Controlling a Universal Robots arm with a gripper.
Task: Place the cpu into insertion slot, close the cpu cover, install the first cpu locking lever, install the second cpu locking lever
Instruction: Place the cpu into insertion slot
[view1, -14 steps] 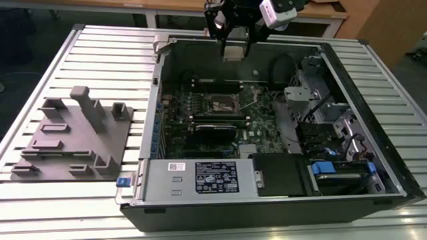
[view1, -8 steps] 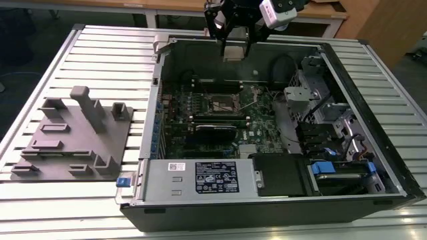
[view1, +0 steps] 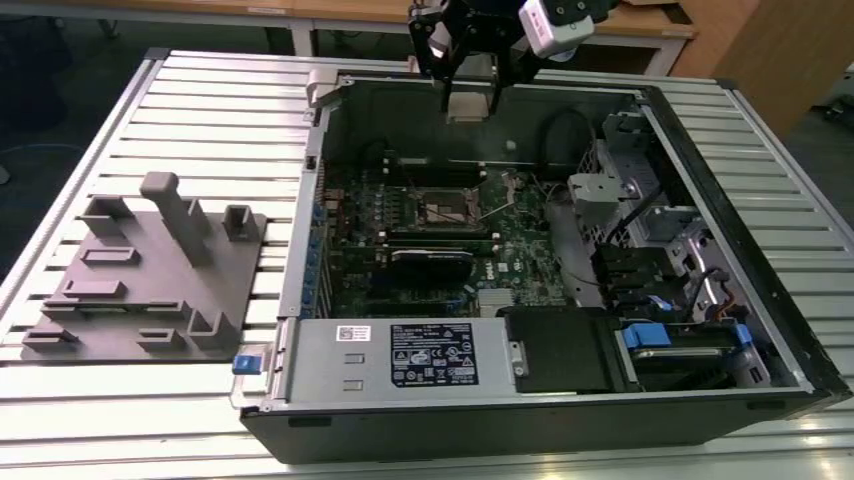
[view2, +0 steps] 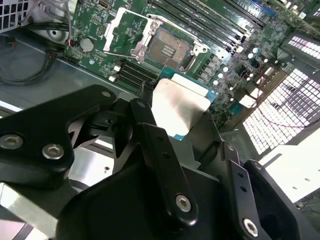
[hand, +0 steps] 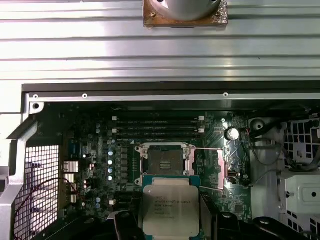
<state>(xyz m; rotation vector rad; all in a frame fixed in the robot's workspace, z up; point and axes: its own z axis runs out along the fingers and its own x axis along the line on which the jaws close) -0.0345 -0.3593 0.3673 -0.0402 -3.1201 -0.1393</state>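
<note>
**Figure: the cpu carried over an opened computer.** We see the cpu (hand: 170, 210) as a small flat square with a pale silver face bearing fine print, bordered by a thin green-teal edge. The gripper (hand: 170, 222) is closed narrowly on it, with a dark finger pressed against each of two opposite edges. In the second wrist view the same chip (view2: 180, 107) sits between the black fingers (view2: 145, 120), its face plain and bright.

In the exterior view the gripper (view1: 470, 100) hangs at the upper centre of the frame. The cpu (view1: 470, 104) sits beneath it, above the far wall of the computer case (view1: 534, 425) and well apart from the board below.

The insertion slot (hand: 165, 162) is a dark square with a silver rim, uncovered on the green motherboard (view1: 521, 240). The cpu cover (hand: 222, 170), a thin metal frame, is swung open just beside it.

The case lies on its side on a ribbed metal table (view1: 134, 420), with a grey power supply (view1: 400, 360) in the lower centre of the frame. A grey fixture plate (view1: 147, 280) with upright posts lies at the exterior view's left. Wooden furniture (view1: 767, 50) stands at the upper right.
</note>
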